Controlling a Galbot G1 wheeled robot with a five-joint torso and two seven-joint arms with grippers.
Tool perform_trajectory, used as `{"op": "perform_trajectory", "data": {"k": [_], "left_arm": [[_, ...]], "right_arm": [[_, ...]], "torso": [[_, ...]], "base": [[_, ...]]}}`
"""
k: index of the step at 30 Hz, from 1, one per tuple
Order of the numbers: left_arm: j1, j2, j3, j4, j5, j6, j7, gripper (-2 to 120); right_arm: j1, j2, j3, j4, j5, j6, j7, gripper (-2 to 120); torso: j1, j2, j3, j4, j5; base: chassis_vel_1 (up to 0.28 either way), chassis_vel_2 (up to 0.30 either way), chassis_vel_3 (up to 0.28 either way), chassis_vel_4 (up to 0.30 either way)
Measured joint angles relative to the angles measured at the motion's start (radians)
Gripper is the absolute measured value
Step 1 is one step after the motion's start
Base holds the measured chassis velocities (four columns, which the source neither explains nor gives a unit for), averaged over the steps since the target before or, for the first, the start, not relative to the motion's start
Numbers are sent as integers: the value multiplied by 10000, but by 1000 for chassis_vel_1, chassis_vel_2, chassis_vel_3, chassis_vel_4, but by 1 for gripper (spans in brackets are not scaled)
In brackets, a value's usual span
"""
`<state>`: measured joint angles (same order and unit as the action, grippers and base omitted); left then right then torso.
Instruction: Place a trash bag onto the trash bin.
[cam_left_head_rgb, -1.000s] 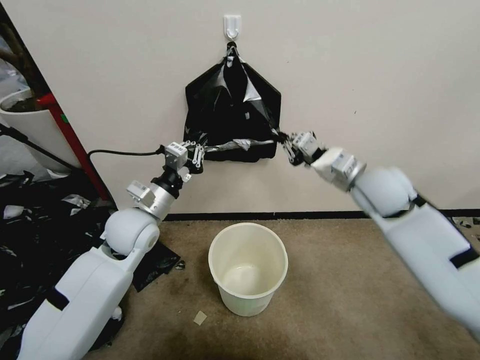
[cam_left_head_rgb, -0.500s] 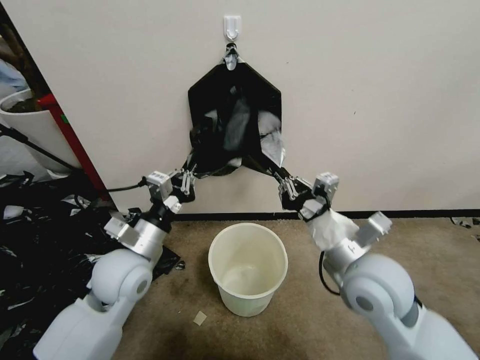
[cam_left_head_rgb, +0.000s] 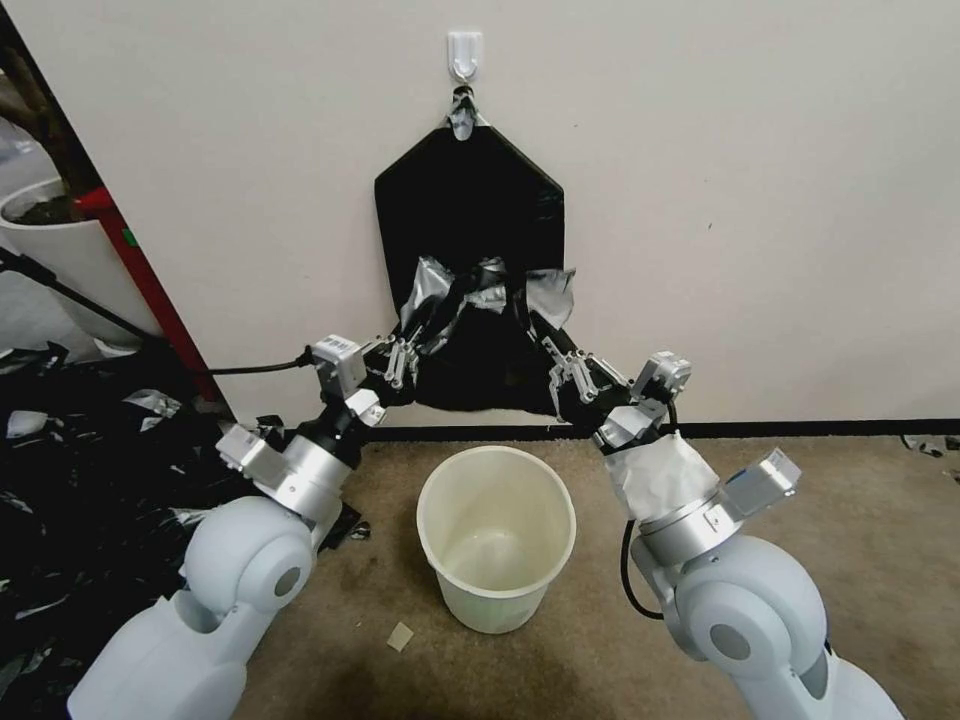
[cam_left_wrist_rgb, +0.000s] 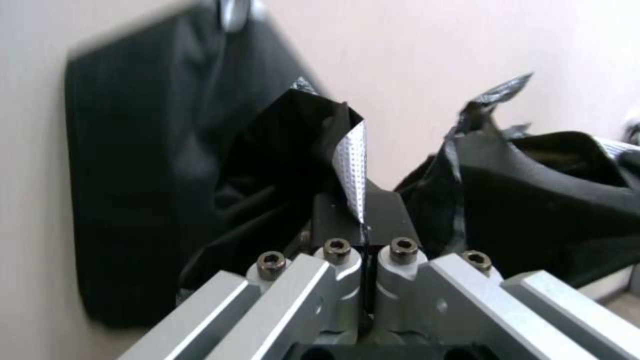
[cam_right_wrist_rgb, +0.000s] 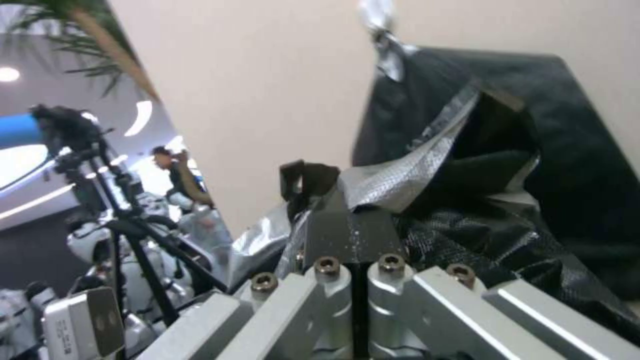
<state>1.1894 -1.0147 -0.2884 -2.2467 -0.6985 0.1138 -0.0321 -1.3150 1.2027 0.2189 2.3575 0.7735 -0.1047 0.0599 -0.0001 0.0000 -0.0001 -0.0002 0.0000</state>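
A glossy black trash bag (cam_left_head_rgb: 480, 340) with grey shiny wrinkles hangs between my two grippers, just above and behind the cream-white trash bin (cam_left_head_rgb: 496, 535) on the carpet. My left gripper (cam_left_head_rgb: 402, 357) is shut on the bag's left edge, and its pads pinch the film (cam_left_wrist_rgb: 353, 165) in the left wrist view. On the bag's right edge my right gripper (cam_left_head_rgb: 556, 368) is shut, with crinkled film (cam_right_wrist_rgb: 400, 180) over its fingertips. Behind the bag, the flat black stack of bags (cam_left_head_rgb: 470, 200) hangs from a white wall hook (cam_left_head_rgb: 465, 52).
A heap of black plastic (cam_left_head_rgb: 80, 460) covers the floor at the left, beside a white plant pot (cam_left_head_rgb: 55, 245) and a red post (cam_left_head_rgb: 150, 285). A small paper scrap (cam_left_head_rgb: 400, 635) lies on the carpet near the bin. A black baseboard (cam_left_head_rgb: 820, 428) runs along the wall.
Both grippers have come down and inward with the bag, which has pulled free of the hanging stack and now sags lower, just above the bin. The stack has fallen back flat.
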Motion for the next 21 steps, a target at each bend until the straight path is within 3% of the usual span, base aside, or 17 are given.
{"op": "perform_trajectory", "data": {"k": [6, 15, 19, 21], "left_arm": [[562, -468, 445, 168, 151, 354, -634, 0], [819, -684, 437, -76, 745, 790, -748, 0], [888, -631, 285, -476, 702, 932, -767, 0], [920, -541, 138, -893, 509, 981, -766, 0]], "right_arm": [[-499, 83, -225, -199, 86, 110, 926, 0], [-844, -565, -801, 419, 382, -33, 2340, 0], [-885, -702, -747, 764, 388, 0, 2360, 0], [-766, -824, -569, 910, 407, 197, 1869, 0]], "torso": [[0, 0, 1, 3, -1], [0, 0, 1, 2, 0], [0, 0, 0, 2, 0], [0, 0, 0, 2, 0]], "base": [[0, 0, 0, 0], [0, 0, 0, 0], [0, 0, 0, 0], [0, 0, 0, 0]]}}
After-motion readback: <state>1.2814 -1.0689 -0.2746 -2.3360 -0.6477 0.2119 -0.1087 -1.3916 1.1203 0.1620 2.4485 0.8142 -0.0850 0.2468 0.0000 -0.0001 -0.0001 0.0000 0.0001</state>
